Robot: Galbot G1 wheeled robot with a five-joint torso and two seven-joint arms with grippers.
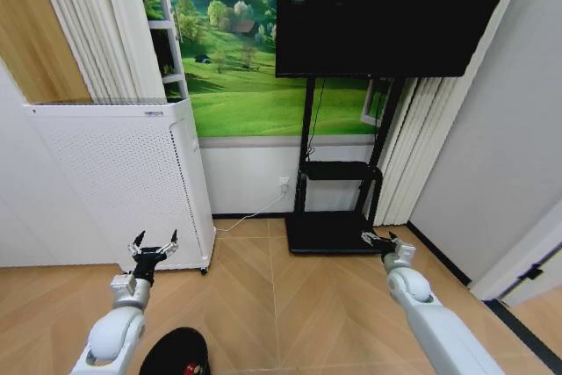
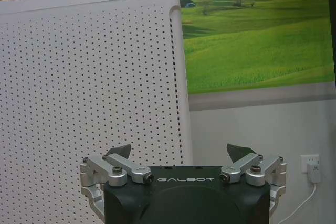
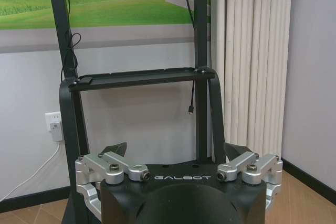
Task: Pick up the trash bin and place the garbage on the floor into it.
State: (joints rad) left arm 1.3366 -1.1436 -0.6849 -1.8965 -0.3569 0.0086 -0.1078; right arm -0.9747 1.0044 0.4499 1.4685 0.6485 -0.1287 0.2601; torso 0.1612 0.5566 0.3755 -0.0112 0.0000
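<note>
The trash bin (image 1: 174, 350), black and round, stands on the floor at the lower edge of the head view, just right of my left forearm and partly cut off. A small red scrap of garbage (image 1: 192, 368) shows at its near side; I cannot tell whether it lies inside or beside the bin. My left gripper (image 1: 154, 244) is held out open and empty, above and beyond the bin, facing the white appliance; the left wrist view shows it (image 2: 181, 153) with fingers spread. My right gripper (image 1: 379, 238) is also open and empty, pointing at the TV stand (image 3: 176, 150).
A tall white perforated appliance (image 1: 123, 182) stands ahead on the left. A black TV stand (image 1: 334, 226) with a large screen stands ahead on the right, its cable hanging unplugged. Curtains and a grey wall close the right side. Wooden floor lies between my arms.
</note>
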